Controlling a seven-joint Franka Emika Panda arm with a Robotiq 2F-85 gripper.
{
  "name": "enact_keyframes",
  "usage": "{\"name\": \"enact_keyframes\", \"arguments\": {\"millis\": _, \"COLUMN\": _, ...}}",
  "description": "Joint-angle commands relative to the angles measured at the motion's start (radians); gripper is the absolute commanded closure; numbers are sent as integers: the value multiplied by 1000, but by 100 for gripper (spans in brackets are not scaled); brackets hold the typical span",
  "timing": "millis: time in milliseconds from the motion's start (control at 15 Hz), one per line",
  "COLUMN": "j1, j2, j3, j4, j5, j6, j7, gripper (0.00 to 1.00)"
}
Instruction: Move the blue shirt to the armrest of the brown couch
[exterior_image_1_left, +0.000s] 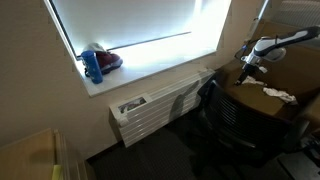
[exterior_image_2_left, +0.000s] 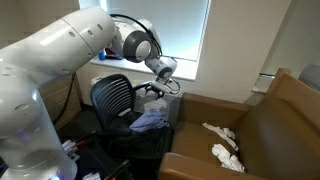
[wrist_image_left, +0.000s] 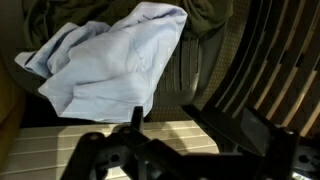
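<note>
Currently in approach: gripper (exterior_image_2_left: 155, 90) hovers above the blue shirt (wrist_image_left: 110, 60), bunched on the office chair (exterior_image_2_left: 115, 95) left of the brown couch (exterior_image_2_left: 270, 120). Fingers hold nothing; spread wide open. Next: descend, pinch a fold.

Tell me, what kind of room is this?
Probably an office or lounge: a black office chair, a brown couch, and a radiator under a bright, blind-covered window.

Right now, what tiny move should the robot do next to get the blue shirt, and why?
Probably lower the jaws down onto the blue shirt. It lies crumpled on the office chair, below the jaws and not yet held.
</note>
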Motion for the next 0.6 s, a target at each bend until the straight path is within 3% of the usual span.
{"name": "enact_keyframes", "arguments": {"millis": 0, "j1": 18, "j2": 16, "j3": -24, "j4": 32, "j5": -3, "j6": -43, "j7": 6, "gripper": 0}}
{"name": "enact_keyframes", "arguments": {"millis": 200, "j1": 35, "j2": 36, "j3": -48, "j4": 76, "j5": -21, "j6": -90, "j7": 26, "gripper": 0}}
{"name": "enact_keyframes", "arguments": {"millis": 533, "j1": 71, "j2": 140, "j3": -73, "j4": 134, "j5": -60, "j6": -42, "j7": 20, "gripper": 0}}
